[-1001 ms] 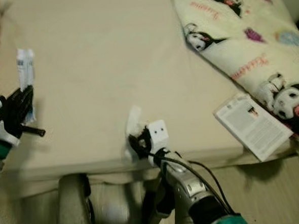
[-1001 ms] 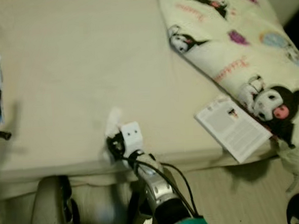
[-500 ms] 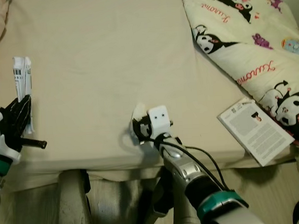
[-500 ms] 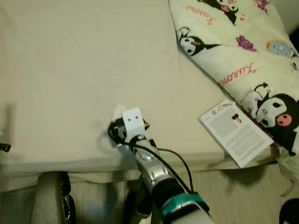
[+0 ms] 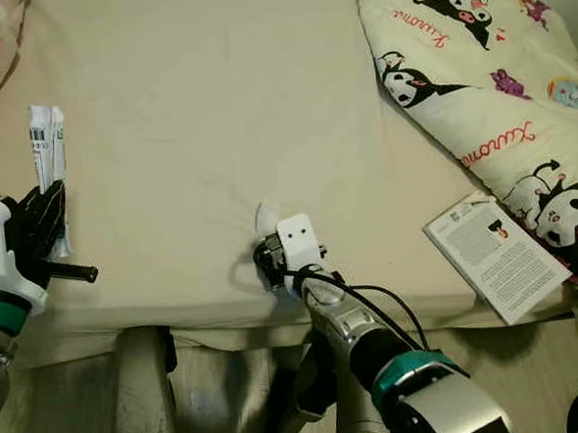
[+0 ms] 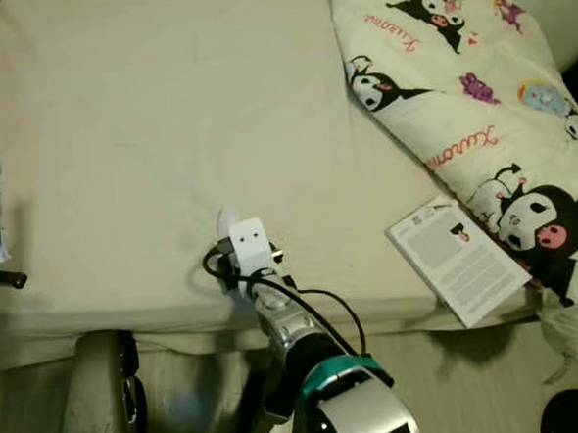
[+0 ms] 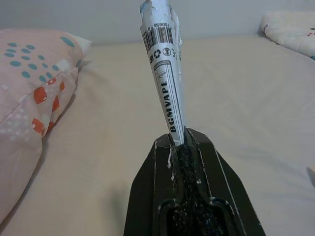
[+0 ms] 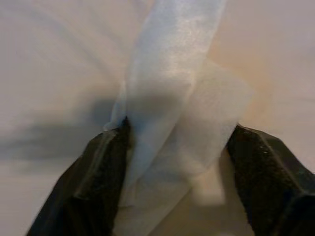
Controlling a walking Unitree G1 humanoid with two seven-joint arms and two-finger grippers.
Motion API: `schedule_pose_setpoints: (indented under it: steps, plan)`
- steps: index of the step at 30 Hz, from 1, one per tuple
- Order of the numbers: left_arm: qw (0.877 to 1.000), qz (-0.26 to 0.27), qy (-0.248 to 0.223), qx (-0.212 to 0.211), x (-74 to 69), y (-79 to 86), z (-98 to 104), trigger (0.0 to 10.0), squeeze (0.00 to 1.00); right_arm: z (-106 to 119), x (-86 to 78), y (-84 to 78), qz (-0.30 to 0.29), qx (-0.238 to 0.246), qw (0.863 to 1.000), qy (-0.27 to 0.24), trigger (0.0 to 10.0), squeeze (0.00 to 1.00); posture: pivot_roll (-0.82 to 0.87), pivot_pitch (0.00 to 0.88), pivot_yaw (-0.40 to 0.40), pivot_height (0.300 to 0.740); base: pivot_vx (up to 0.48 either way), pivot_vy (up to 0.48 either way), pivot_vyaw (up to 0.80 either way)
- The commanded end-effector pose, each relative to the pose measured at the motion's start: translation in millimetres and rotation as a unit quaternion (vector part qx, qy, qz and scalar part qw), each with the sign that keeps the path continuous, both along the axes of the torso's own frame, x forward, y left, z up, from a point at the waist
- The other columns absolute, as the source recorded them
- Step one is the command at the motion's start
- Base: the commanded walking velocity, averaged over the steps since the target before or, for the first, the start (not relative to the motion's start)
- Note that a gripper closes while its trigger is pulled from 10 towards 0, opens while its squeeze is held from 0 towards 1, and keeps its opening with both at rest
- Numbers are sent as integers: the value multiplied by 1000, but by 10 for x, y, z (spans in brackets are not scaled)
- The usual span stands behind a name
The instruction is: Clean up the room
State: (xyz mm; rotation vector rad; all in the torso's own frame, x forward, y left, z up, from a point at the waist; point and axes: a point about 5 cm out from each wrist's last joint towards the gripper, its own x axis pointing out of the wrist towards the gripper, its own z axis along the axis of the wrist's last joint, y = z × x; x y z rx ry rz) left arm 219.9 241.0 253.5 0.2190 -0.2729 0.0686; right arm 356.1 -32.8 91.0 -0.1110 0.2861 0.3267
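My left gripper (image 5: 40,220) hangs over the bed's near left edge, shut on a white and blue printed packet (image 5: 46,153). In the left wrist view the packet (image 7: 164,73) stands up out of the closed fingers (image 7: 197,162). My right gripper (image 5: 266,259) rests on the beige bed (image 5: 213,103) near its front edge. A crumpled white tissue (image 5: 266,218) lies there. The right wrist view shows the tissue (image 8: 172,113) between the two spread fingers (image 8: 98,172), touching both of them; the gripper is open around it.
A white booklet (image 5: 496,255) lies at the bed's near right corner, by a cartoon-print blanket (image 5: 477,87). A pink patterned pillow (image 7: 29,98) sits at the far left. Below the bed edge are the floor and a grey upright object (image 5: 143,392).
The camera has shifted. My right gripper has pushed a little further onto the bed, over the tissue. The left gripper still holds the packet.
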Motion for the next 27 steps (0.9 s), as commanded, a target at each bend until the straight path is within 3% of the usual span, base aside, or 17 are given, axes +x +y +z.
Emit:
schedule_pose_setpoints:
  steps: [1,9,13,19,23,27]
  plan:
    - [1000,-5,16,-10,7,-45,-74,10000,0,-197,-87,-55,-10,12,999,50,0,0,367,279,-232,563,0,0,0]
    - [999,-8,40,-23,71,-77,-230,10000,0,-145,-59,-60,2,37,998,41,0,0,342,242,-218,563,0,0,0]
    - [998,-20,63,-26,145,-111,-349,10000,0,-131,-66,-105,20,82,996,28,0,0,324,205,-191,563,0,0,0]
    - [997,-22,68,-26,188,-112,-378,10000,0,-148,-89,-114,29,101,994,24,0,0,317,190,-180,563,0,0,0]
    - [997,-19,79,-19,305,-125,-480,10000,0,-36,-119,-159,62,190,980,-19,0,0,297,137,-157,563,0,0,0]
    - [997,-14,79,-17,326,-117,-499,10000,0,52,-114,-196,65,214,974,-44,0,0,291,119,-152,563,0,0,0]
